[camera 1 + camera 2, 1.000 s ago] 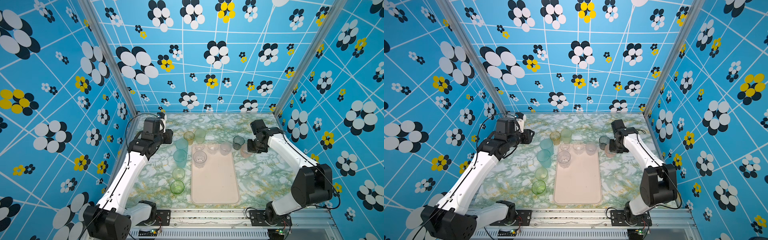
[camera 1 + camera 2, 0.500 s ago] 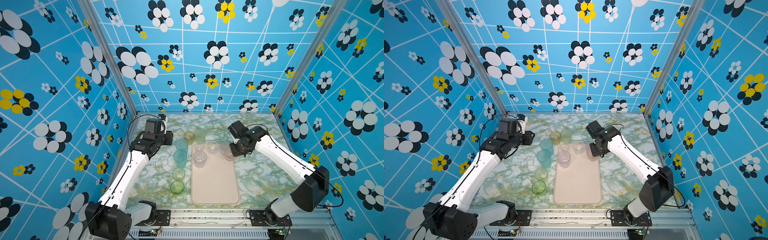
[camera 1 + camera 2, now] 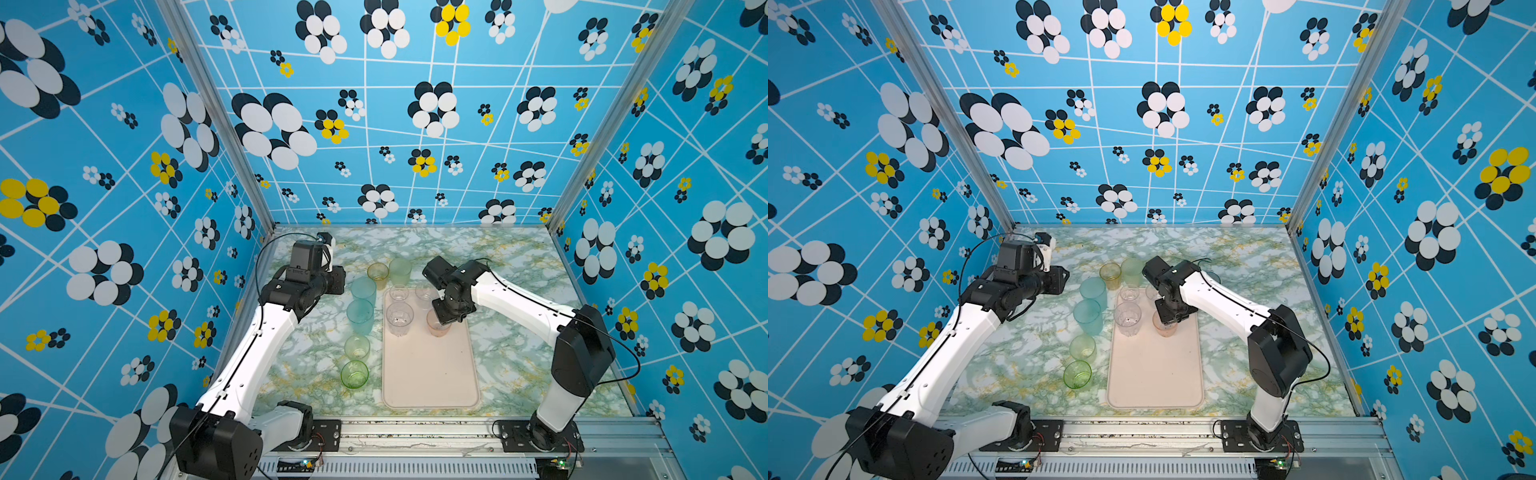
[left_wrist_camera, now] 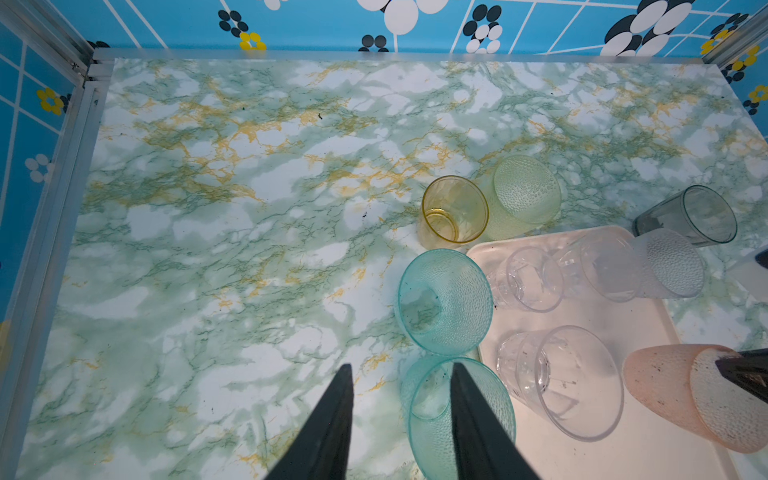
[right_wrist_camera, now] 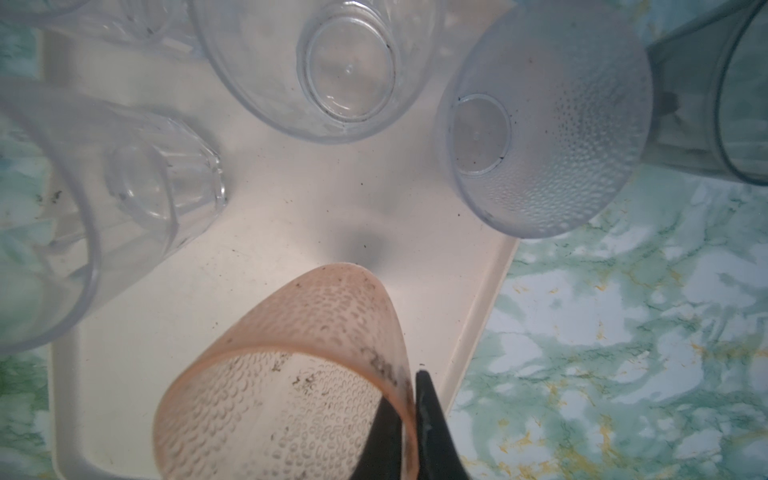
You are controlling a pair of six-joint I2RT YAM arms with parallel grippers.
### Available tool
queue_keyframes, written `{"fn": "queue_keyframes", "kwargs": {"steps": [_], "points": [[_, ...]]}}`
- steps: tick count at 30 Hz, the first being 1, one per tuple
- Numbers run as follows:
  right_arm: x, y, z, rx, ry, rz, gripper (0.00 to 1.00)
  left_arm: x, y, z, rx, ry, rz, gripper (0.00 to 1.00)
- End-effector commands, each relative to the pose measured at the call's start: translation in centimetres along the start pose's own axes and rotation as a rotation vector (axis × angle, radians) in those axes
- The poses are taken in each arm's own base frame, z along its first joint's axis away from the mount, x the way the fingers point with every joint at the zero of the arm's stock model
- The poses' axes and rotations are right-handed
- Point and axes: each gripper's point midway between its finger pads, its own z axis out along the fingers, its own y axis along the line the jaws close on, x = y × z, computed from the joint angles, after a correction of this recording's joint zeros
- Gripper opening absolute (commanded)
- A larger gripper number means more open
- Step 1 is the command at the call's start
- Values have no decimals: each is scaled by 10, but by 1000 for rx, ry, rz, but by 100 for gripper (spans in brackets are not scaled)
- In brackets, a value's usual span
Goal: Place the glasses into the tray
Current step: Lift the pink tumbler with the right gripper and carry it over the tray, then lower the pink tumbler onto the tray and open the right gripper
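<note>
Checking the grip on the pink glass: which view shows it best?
The right wrist view: the pink glass fills the foreground, wall pinched in the right gripper's jaws. Both top views show it small under the wrist; the left wrist view shows only its side.

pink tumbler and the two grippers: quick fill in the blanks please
1. The right gripper pinches the pink tumbler by its ___.
2. The left gripper has its jaws ___.
3. Only the ___ gripper is over the tray.
Missing words: rim; open; right.
</note>
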Motion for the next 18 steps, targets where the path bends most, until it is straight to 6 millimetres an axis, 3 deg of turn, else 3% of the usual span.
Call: {"fn": "queue_keyframes", "kwargs": {"steps": [1,18], "points": [[-12,11,2,-26,-31,29,9,8,6,-2,-19,18,8,40],[-24,22,23,-42,-36,58,10,11,7,1,-27,31,16,41]]}}
